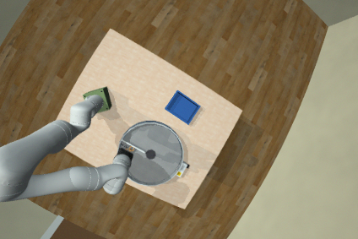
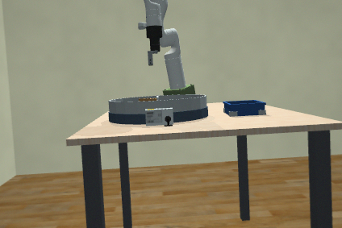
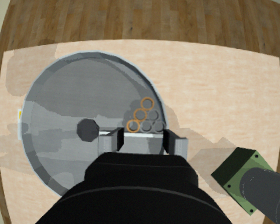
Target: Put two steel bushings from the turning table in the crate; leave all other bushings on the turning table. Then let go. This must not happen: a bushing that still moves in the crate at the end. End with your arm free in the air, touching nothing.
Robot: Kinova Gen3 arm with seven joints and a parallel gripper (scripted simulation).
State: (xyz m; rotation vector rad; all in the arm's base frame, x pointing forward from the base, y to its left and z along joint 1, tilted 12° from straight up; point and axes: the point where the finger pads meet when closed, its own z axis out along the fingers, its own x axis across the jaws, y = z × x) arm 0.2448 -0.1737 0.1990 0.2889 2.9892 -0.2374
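The round grey turning table (image 1: 153, 152) stands at the table's near side, seen also in the side view (image 2: 158, 109) and the wrist view (image 3: 91, 125). A small cluster of bushings (image 3: 143, 115) lies near its rim: three orange-brass rings (image 3: 147, 103) and grey steel ones (image 3: 151, 117) between them, partly hidden by my fingers. My gripper (image 3: 143, 136) (image 2: 150, 58) is open and empty, hanging well above that cluster. The blue crate (image 1: 182, 107) (image 2: 244, 106) sits empty beside the turning table.
A green block (image 1: 98, 97) forms the arm's base at the table's left edge, also in the wrist view (image 3: 240, 176). A small control box (image 2: 159, 116) sticks out from the turning table's rim. The table edges drop to a wooden floor.
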